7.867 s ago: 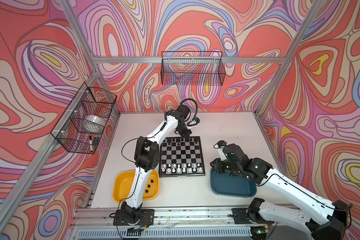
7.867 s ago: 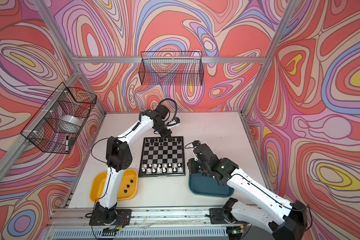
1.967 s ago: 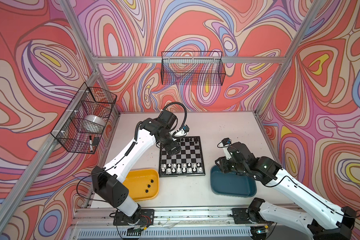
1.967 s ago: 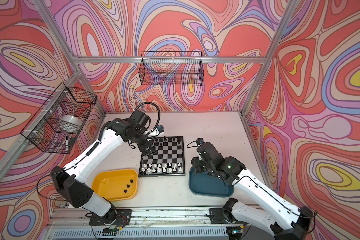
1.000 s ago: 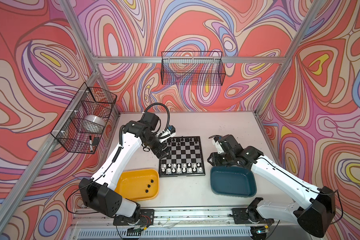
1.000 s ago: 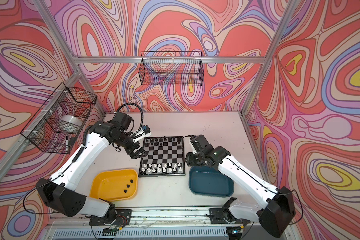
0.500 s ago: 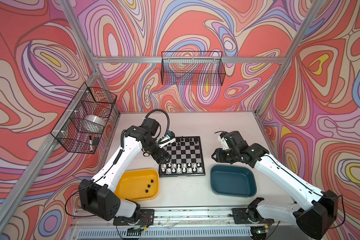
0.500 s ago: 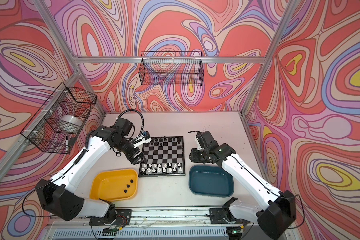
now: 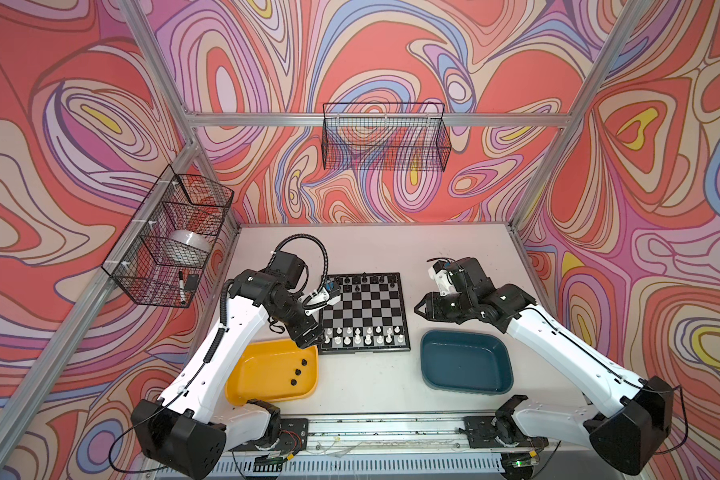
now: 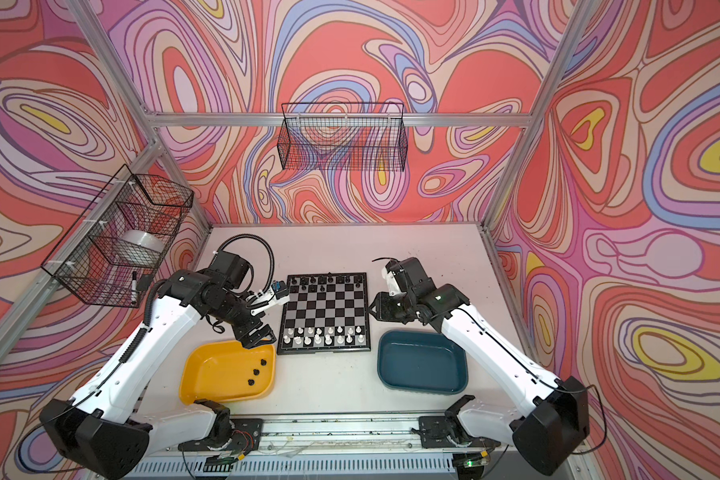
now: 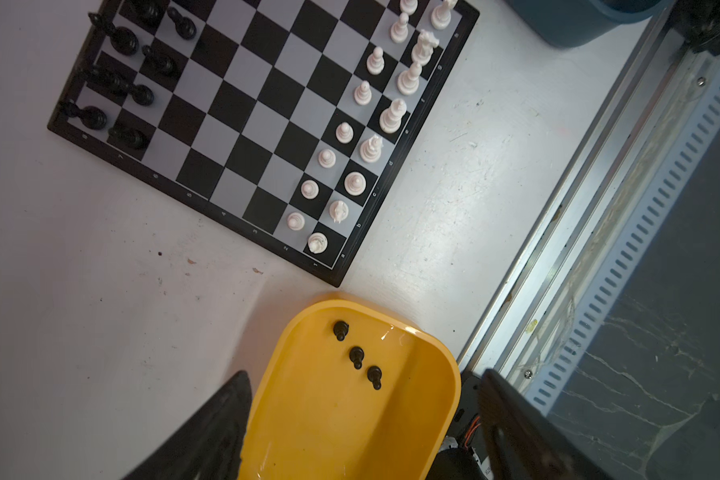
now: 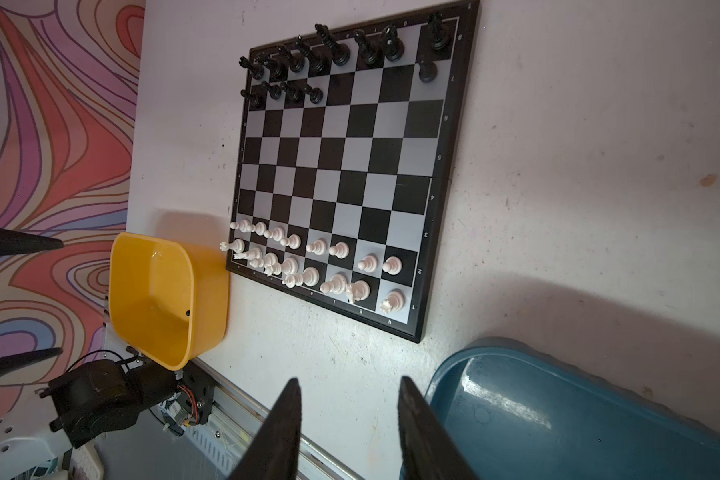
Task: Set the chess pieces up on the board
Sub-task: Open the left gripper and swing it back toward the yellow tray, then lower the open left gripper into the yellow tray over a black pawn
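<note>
The board [image 9: 364, 309] [image 10: 325, 307] lies mid-table. White chess pieces [image 9: 362, 336] [image 12: 337, 249] fill its two near rows, and black ones [image 9: 364, 280] [image 12: 316, 62] stand along the far rows. Three black pawns [image 9: 297, 371] [image 11: 356, 356] lie in the yellow tray [image 9: 262, 386]. My left gripper [image 9: 310, 338] [image 10: 262, 334] [image 11: 364, 374] hangs open and empty over that tray's far right corner, beside the board's near left corner. My right gripper [image 9: 422, 309] [image 10: 375, 309] [image 12: 348, 379] is open and empty just right of the board, above bare table.
A teal tray [image 9: 464, 386] [image 12: 558, 415] with nothing in it sits near right of the board. A wire basket [image 9: 171, 245] on the left wall holds a white bowl and a marker. Another basket [image 9: 385, 141] hangs on the back wall. A metal rail [image 9: 371, 428] runs along the front edge.
My left gripper has risen and come along the board's left side to the yellow tray's corner. The right gripper has stayed beside the board's right edge, and its jaws have widened a little.
</note>
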You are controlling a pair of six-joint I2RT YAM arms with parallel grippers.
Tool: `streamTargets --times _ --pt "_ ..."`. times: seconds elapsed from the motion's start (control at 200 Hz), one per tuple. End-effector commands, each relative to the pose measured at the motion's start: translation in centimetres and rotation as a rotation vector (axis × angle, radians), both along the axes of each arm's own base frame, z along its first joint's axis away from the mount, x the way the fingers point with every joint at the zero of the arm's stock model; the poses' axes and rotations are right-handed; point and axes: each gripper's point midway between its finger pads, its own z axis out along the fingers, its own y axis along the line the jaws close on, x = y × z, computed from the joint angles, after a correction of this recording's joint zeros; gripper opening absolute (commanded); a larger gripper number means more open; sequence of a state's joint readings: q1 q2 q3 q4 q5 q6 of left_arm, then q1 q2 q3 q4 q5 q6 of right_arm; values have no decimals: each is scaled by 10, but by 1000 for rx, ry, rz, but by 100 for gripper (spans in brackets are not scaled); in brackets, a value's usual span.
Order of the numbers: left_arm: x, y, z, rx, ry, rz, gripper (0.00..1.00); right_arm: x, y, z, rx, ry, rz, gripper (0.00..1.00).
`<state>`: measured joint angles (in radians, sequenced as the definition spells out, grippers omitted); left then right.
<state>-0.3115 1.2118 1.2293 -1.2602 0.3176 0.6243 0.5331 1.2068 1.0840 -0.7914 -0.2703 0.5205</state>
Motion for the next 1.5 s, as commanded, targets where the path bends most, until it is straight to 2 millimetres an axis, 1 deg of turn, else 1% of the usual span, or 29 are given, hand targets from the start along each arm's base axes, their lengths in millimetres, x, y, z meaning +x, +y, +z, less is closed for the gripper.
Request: streamTargets --times 0.0,0.115,0.175,0.29,0.366,0.426,0.516,0.576,0.641,0.791,0.957,1.027,1.112,1.262,1.387,1.492 --pt "-12 23 -13 69 21 67 85 -13 -14 -2 -31 15 -22 39" --pt "-9 37 -21 74 20 178 85 -18 -22 -4 -57 5 -29 38" --pt "-7 44 -30 86 16 217 84 -20 -25 -6 -62 1 -36 38" --pt "-9 54 -49 94 16 227 83 -22 -30 -7 -68 -19 -52 37" --pt "-9 58 -54 98 15 241 82 -22 -31 -3 -70 -24 -53 36" --pt "-5 62 -57 109 -1 255 82 -22 -31 0 -78 -27 -42 33" --pt "-1 63 -59 113 -8 252 82 -20 -29 9 -82 -62 -11 32" --pt "1 62 -59 113 -5 245 81 -17 -31 12 -84 -89 -16 33" --pt "-1 63 -62 116 -4 239 78 -13 -31 8 -91 -93 -26 34" --pt "-10 61 -68 101 4 240 77 -9 -21 -1 -52 -77 -21 34" --pt "-17 67 -65 120 2 266 75 -8 -21 -2 -54 -84 -20 33" --pt "-19 69 -68 124 -10 269 74 -7 -21 -1 -56 -94 -12 33" --pt "-17 72 -76 140 -25 273 72 -6 -20 3 -54 -108 -6 34" --pt "-20 69 -86 130 -7 261 71 -7 -18 4 -52 -107 9 34" --pt "-17 66 -87 115 -7 256 71 -8 -16 3 -34 -111 12 34" --pt "-11 66 -89 116 -15 254 70 -8 -18 -3 -33 -110 1 34"
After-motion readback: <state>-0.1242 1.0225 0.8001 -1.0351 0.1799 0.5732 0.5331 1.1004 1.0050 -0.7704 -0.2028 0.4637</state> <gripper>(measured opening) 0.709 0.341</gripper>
